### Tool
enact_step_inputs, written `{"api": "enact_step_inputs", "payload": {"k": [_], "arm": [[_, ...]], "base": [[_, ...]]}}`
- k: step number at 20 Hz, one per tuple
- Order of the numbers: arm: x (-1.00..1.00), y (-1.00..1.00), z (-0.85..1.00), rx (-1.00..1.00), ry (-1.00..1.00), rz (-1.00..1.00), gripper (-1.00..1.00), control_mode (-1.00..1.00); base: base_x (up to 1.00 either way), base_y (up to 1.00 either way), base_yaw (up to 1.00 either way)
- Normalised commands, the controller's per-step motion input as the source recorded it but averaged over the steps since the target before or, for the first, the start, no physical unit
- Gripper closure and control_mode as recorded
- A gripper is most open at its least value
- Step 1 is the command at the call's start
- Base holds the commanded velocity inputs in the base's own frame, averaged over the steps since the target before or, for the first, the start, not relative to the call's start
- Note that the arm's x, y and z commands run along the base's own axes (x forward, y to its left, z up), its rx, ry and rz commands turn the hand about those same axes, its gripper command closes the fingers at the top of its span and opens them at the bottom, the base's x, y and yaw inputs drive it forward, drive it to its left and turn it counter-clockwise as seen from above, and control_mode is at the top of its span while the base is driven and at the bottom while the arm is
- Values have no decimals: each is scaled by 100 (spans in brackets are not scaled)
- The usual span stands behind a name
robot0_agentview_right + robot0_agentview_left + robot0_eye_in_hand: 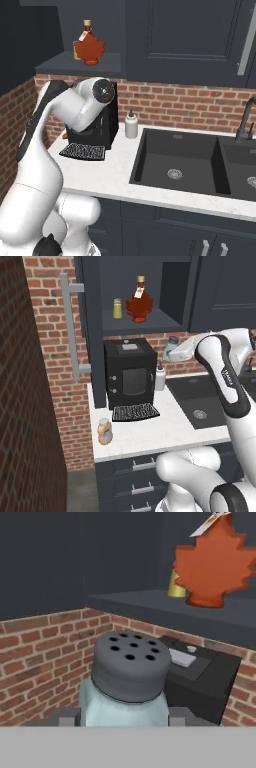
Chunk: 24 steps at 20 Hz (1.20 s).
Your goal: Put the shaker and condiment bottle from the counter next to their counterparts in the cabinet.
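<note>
- Shaker sits upright betw. the fingers, grey holed cap up, body pinched both sides – held, off the counter.
- In left base view shaker is up beside the coffee machine, to its right, just under the cabinet shelf.
- Key relation: shelf lies above & ahead of shaker; yellow-green shaker stands left of maple bottle, both up-left of the gripper.
- Likely next: lift over shelf lip, go left, keep axis vertical.
- Orange bottle on counter, front-left of machine, well apart from gripper.
</note>
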Motion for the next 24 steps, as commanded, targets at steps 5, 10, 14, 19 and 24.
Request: {"api": "enact_step_inputs", "payload": {"k": [5, 10, 14, 19, 24], "arm": [[-6, 10, 70, -3, -14, -5, 100, -100], [0, 17, 46, -11, -7, -3, 100, -100], [0, 38, 0, -19, -1, 1, 100, -100], [17, 29, 32, -11, -1, -2, 100, -100], [17, 4, 46, -3, -1, -4, 100, -100]], "base": [[0, 0, 0], [0, 0, 0], [0, 0, 0], [0, 0, 0], [0, 0, 0]]}}
